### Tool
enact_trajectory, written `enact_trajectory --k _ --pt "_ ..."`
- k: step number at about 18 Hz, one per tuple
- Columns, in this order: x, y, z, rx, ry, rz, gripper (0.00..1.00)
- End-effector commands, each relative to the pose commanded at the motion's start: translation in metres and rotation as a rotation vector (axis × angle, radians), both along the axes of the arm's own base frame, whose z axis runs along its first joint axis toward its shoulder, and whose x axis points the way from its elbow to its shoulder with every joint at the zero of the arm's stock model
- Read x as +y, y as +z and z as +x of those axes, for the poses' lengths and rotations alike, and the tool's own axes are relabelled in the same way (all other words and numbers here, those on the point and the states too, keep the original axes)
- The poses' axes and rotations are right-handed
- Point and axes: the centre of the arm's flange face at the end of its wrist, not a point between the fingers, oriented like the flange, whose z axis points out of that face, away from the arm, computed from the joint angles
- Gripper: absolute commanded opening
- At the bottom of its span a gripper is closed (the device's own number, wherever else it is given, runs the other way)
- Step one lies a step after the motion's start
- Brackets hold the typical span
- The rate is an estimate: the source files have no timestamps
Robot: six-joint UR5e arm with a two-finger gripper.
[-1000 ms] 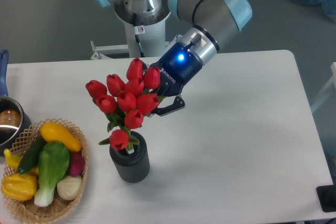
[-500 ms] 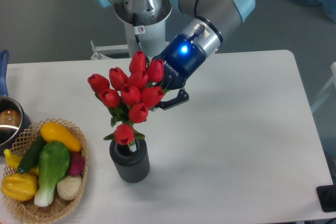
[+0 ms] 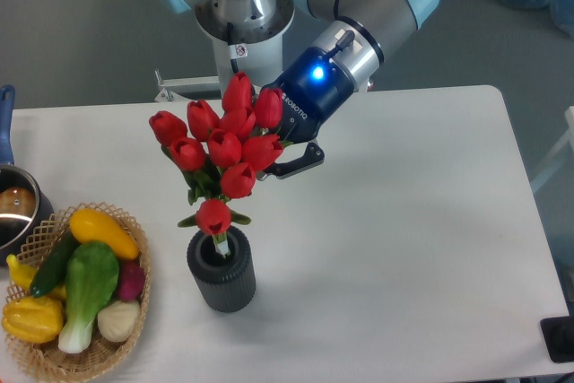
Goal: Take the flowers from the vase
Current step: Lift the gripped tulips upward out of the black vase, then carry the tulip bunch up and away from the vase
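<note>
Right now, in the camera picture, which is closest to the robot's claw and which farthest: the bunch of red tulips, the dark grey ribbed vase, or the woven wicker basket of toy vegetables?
From the gripper:
1. Bunch of red tulips, in its grasp, to its left.
2. Dark grey ribbed vase, below the bunch.
3. Woven wicker basket, at the table's left edge.

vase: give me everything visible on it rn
The vase is a small dark grey cylinder with ribbed sides and a round open mouth. It looks like matte plastic or ceramic. It stands upright on the white table, right of the wicker basket, not touching it. The pale stem end of the flowers sits at its mouth.
</note>
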Motion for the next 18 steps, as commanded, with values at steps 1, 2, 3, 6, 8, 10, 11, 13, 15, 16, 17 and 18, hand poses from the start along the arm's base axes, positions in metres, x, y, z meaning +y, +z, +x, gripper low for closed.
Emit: enact_trajectory --k 1,2,3,6,8,10,11,13,15,16,17,18 --pt "0.000 0.001 0.000 -0.006 0.002 -0.002 0.41" --pt "0.000 0.002 0.002 -0.011 0.003 -0.004 0.41" --pt "0.000 0.003 0.002 -0.010 0.003 -0.003 0.41" --pt "-0.002 0.005 0.001 -0.010 0.007 -0.003 0.41" --pt "-0.003 0.011 -0.001 -0.002 0.012 0.002 0.40" --pt "-0.008 0.020 -0.010 0.010 0.030 0.009 0.41" --pt "-0.015 0.023 -0.020 0.017 0.050 0.013 0.41" --pt "-0.024 0.031 -0.033 0.034 0.074 0.021 0.41" --pt "-0.030 0.037 -0.043 0.048 0.093 0.026 0.41" --pt "-0.036 0.039 -0.051 0.053 0.108 0.027 0.41" --pt "-0.043 0.038 -0.059 0.054 0.126 0.027 0.41" --pt "-0.048 0.039 -0.066 0.057 0.139 0.028 0.41"
